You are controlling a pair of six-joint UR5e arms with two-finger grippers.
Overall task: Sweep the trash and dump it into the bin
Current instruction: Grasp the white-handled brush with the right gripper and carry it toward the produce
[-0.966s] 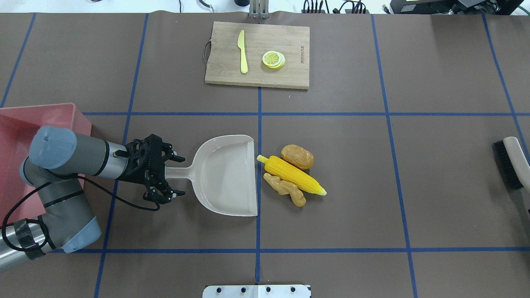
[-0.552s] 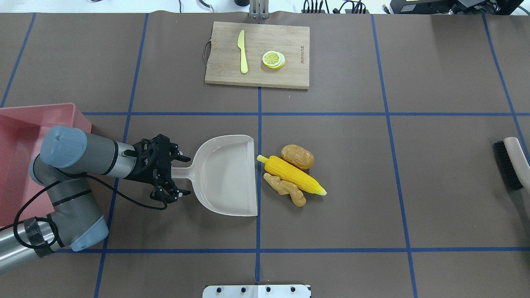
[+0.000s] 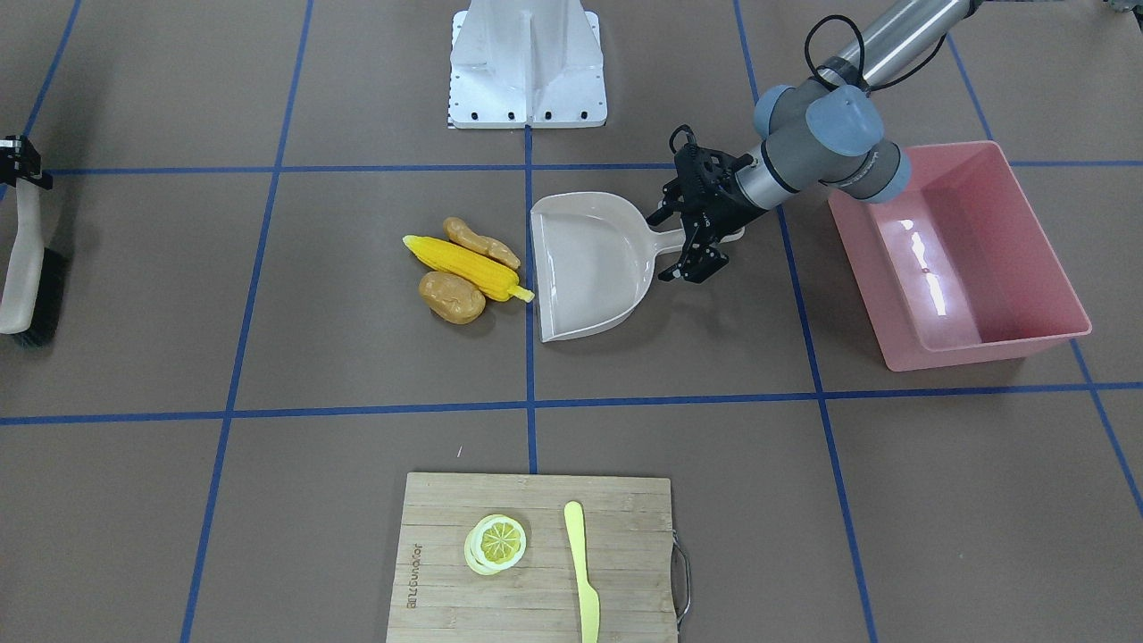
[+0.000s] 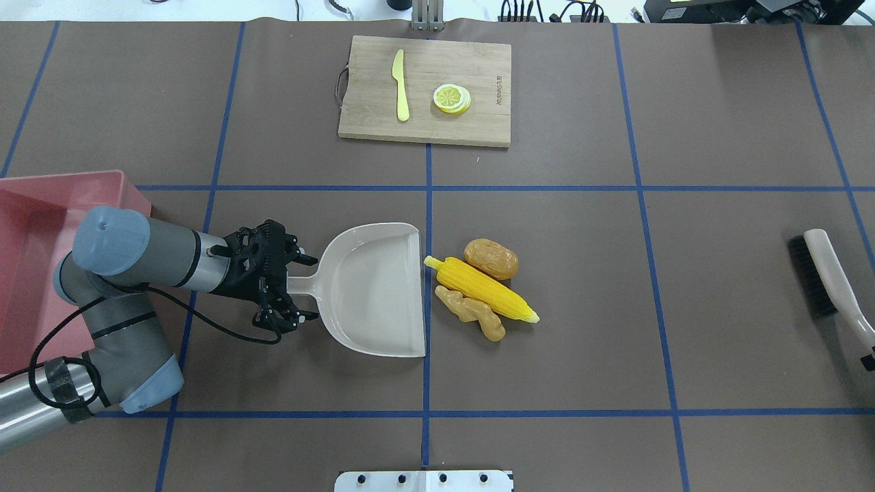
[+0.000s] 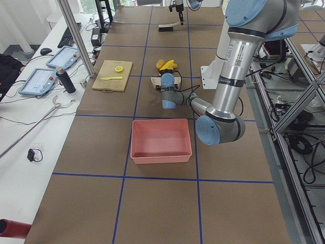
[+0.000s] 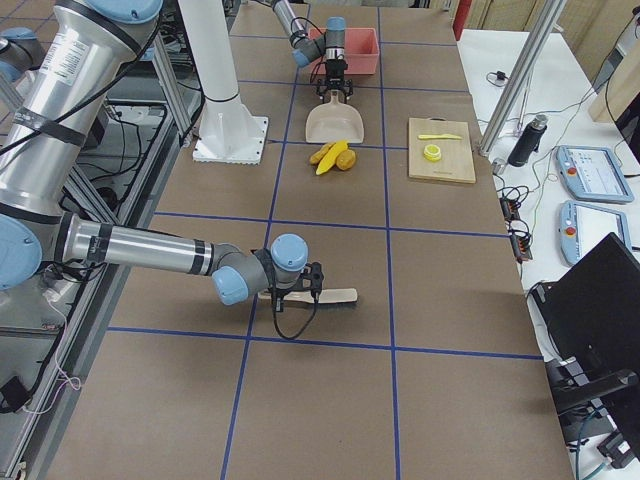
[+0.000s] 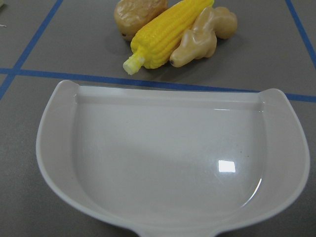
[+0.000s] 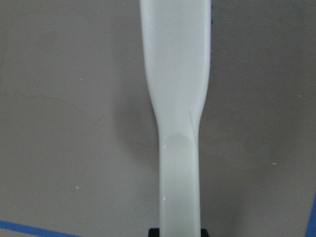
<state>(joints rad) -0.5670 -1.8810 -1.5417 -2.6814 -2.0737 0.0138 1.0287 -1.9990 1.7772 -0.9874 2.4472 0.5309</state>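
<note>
The three pieces of trash are found near the middle of the counter, just to the right of the open mouth of a beige dustpan. The yellow corn cob is laid at a slant, with its pale stalk end just beside the dustpan's lip. The tan-brown potato is pressed against its far side, and the knobbly ginger root against its near side. The pan is set flat on the counter, its handle pointed left.

The left tool is placed over that handle. Its fingers are spread wide apart, one on the far side of the handle and one on the near side (a clear gap shows on each side). The pink bin stands at the left edge of the counter, partly hidden by the left arm in the overhead view and well apart from the trash.

At the right edge of the counter, a beige brush with black bristles is clamped at the end of its handle by the right tool.

On the far side of the counter a wooden cutting board is seen, with a pale yellow knife and a lemon slice on it.
</note>
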